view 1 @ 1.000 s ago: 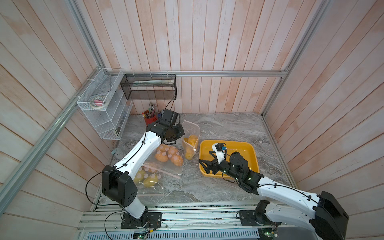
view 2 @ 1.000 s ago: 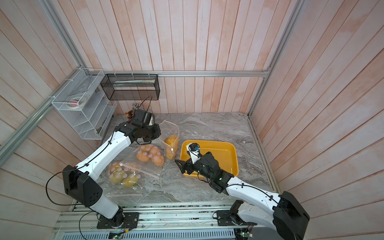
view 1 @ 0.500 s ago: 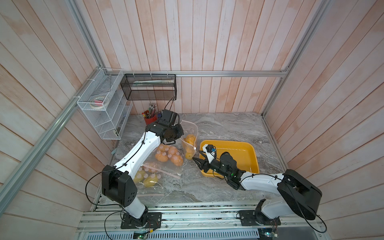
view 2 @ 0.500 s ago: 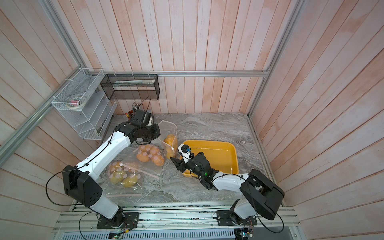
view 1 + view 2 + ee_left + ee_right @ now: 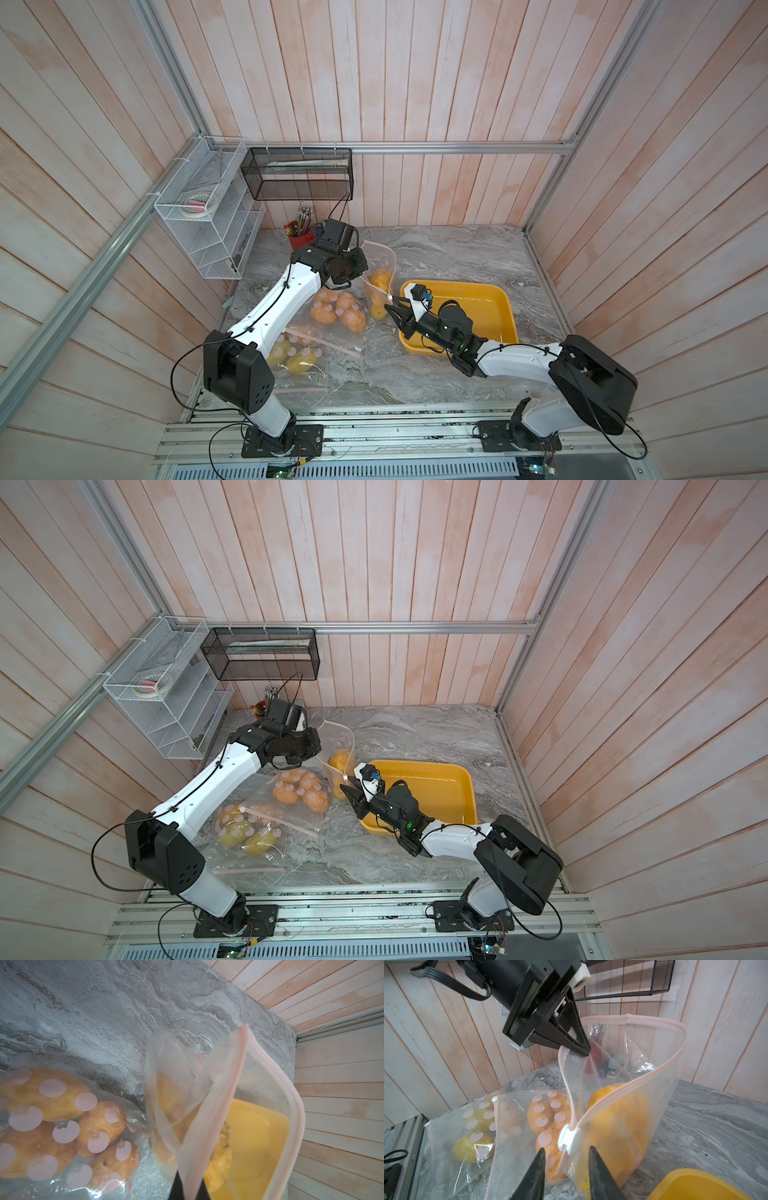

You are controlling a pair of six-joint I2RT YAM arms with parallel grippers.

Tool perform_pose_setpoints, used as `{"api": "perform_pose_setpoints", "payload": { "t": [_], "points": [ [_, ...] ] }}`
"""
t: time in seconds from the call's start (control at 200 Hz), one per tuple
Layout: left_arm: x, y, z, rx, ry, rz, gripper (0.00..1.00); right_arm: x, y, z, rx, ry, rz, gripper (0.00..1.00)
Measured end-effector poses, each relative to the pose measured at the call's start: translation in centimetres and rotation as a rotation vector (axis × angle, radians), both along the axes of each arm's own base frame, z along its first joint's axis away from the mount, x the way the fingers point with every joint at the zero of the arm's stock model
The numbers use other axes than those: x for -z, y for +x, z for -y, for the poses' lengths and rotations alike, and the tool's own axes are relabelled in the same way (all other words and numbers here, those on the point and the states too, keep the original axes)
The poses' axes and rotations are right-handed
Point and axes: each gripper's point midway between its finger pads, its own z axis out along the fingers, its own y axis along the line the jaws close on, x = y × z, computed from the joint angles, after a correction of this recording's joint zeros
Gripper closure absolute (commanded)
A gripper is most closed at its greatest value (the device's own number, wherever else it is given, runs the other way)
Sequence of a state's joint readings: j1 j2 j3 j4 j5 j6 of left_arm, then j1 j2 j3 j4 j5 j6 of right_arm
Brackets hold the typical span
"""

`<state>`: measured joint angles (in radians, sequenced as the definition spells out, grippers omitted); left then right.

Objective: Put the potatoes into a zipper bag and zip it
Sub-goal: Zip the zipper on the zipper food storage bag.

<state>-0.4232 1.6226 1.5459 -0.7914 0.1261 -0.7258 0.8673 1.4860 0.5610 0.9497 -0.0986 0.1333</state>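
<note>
Pinching the pink rim of the open bag [image 5: 652,1068], your left gripper [image 5: 580,1050] is clamped on it and holds it upright on the table [image 5: 449,257], just beside the yellow tray [image 5: 482,296]. Your right gripper [image 5: 566,1149] has its jaws apart, either side of the white slider [image 5: 569,1139]. The potatoes [image 5: 618,1118] sit inside this bag, and others fill two spotted bags [image 5: 512,1126] lying flat beside it.

On my feed the zipper bag [image 5: 660,1076] is thin clear plastic film, glossy and creased, with a pale pink zip strip and a smooth white plastic slider [image 5: 569,1139]. The potatoes [image 5: 618,1120] inside look matt and lumpy. The tray [image 5: 482,297] is glossy yellow plastic. The tabletop [image 5: 449,253] is grey, veined and stone-like, with a low sheen. I read the walls [image 5: 415,83] as washed wooden planks and the rail [image 5: 457,146] as brushed metal.
</note>
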Motion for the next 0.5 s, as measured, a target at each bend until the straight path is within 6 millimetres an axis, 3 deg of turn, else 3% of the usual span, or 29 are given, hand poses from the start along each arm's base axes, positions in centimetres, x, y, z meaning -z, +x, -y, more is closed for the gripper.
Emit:
{"api": "perform_pose_setpoints", "payload": {
  "t": [0.115, 0.265, 0.5],
  "points": [
    [-0.02, 0.00, -0.01, 0.000, -0.001, 0.000, 1.00, 0.35, 0.44, -0.37, 0.006, -0.008, -0.006, 0.68],
    [-0.04, 0.01, -0.10, -0.002, -0.001, 0.000, 1.00, 0.55, 0.66, -0.47, 0.011, -0.012, -0.008, 0.85],
    [0.08, 0.01, -0.18, -0.003, -0.001, -0.002, 1.00, 0.35, 0.79, -0.34, 0.022, -0.009, -0.004, 0.98]
  ]
}}
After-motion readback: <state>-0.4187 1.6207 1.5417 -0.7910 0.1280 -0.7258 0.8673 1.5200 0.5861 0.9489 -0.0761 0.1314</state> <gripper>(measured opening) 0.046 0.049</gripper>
